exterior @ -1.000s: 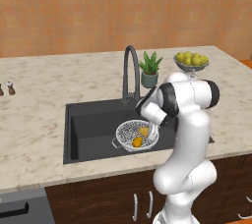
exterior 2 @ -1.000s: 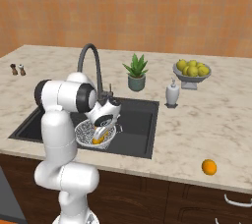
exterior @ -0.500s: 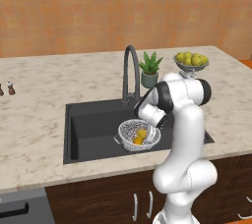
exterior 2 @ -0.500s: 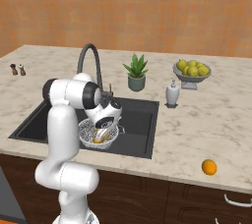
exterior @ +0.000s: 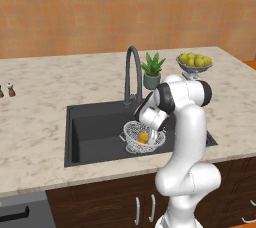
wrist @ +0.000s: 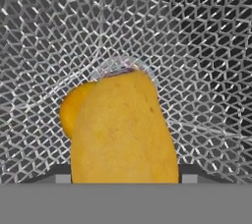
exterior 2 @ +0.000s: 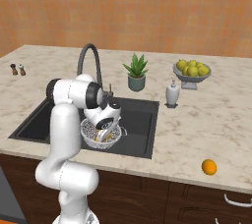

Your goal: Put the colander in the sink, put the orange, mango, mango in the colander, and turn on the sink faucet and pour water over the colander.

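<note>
1. Hand view: end effector point(wrist: 123, 181) clamped on a mango point(wrist: 123, 134) down inside the colander point(wrist: 206, 46); second mango point(wrist: 73, 107) lay just behind it, touching.
2. Right base view: orange point(exterior 2: 209, 167) sat on the worktop point(exterior 2: 216, 120), well apart from the sink point(exterior 2: 140, 120).
3. Left base view: colander sat in the sink, below the faucet point(exterior: 131, 72); arm hid its right rim. Plant point(exterior: 151, 69) and fruit bowl point(exterior: 194, 63) stood behind.
</note>
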